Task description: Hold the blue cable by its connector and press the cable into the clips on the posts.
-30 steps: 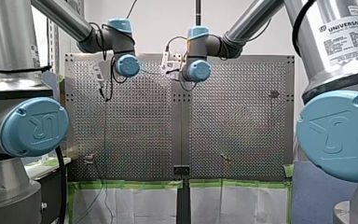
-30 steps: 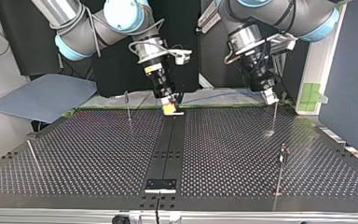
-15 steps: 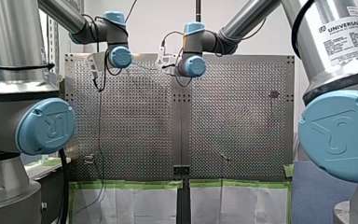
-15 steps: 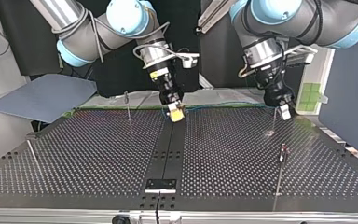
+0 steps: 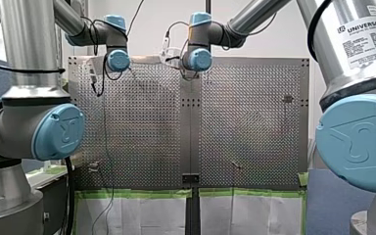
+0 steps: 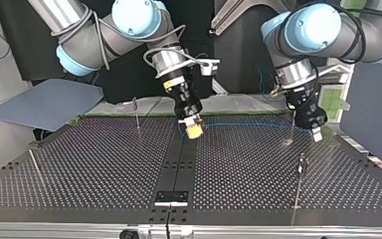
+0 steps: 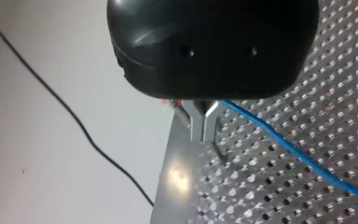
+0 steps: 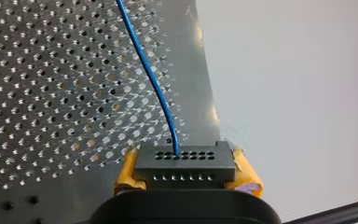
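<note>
- Metal posts first, across the top view from its left: thin post [image 6: 35,167] at the left edge of the table [image 6: 104,169], second post [image 6: 137,113] near the far edge. No cable on either that we can see.
- Next, our right gripper [image 6: 195,130], near the table's middle. Right wrist view: yellow pads [image 8: 248,176] clamped on both ends of the black connector [image 8: 185,161], sitting square. The connector grip is done.
- Blue cable [image 6: 248,124] leaves the connector's face and runs as one fairly straight span toward the view's right, clear of the table surface, along the far edge.
- Span ends at our left gripper [image 6: 317,133]. Left wrist view: metal fingers [image 7: 196,123] nearly together, only a thin slot, cable coming out at their side. Looks pinched there. The contact itself is hidden behind the gripper.
- Third post [image 6: 292,130] stands just beside that gripper, and the span crosses at about its height. We can't tell whether the cable touches it.
- Fourth post [image 6: 300,172] is nearer the camera with a small clip [image 6: 303,158] on top, well apart from the cable.
- Our read: carry/line-up step. Cable is stretched between both grippers and nothing looks seated in a clip yet.
- Next move calls for bringing the span over a clip mouth, square to it, then pushing it in with both ends moving together.
- Tension should stay moderate. Too much drags on the connector or bends a post; too little and the cable slides past the clip.
</note>
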Robot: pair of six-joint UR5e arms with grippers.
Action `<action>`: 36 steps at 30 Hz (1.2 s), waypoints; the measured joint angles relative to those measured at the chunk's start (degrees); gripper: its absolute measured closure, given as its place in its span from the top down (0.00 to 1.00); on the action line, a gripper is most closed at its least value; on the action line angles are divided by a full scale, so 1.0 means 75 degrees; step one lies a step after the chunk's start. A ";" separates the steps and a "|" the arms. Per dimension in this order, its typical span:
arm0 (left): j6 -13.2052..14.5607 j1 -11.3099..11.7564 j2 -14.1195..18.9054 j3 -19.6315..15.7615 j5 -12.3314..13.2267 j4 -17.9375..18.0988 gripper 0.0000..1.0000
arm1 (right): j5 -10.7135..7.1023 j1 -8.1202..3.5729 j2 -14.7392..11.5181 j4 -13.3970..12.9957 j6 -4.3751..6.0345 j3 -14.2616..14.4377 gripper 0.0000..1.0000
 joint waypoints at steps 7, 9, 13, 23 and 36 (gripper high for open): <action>-0.0214 0.0455 -0.0108 0.0448 0.0403 -0.0225 0.00 | -0.0015 0.0001 0.0002 0.0055 0.0018 -0.0152 0.00; -0.0255 0.0578 -0.0131 0.0568 0.0504 -0.0289 0.00 | -0.0019 0.0000 0.0006 0.0059 0.0029 -0.0185 0.00; -0.0386 0.0846 -0.0156 0.0749 0.0751 -0.0495 0.00 | -0.0025 -0.0003 0.0017 0.0063 0.0078 -0.0243 0.00; -0.0514 0.1397 -0.0162 0.0793 0.1361 -0.0727 0.00 | -0.0096 -0.0001 0.0097 0.0057 0.0148 -0.0279 0.00; -0.0508 0.1433 -0.0468 0.0797 0.1989 -0.0663 0.00 | -0.0149 -0.0104 0.0302 0.0074 0.0258 -0.0467 0.00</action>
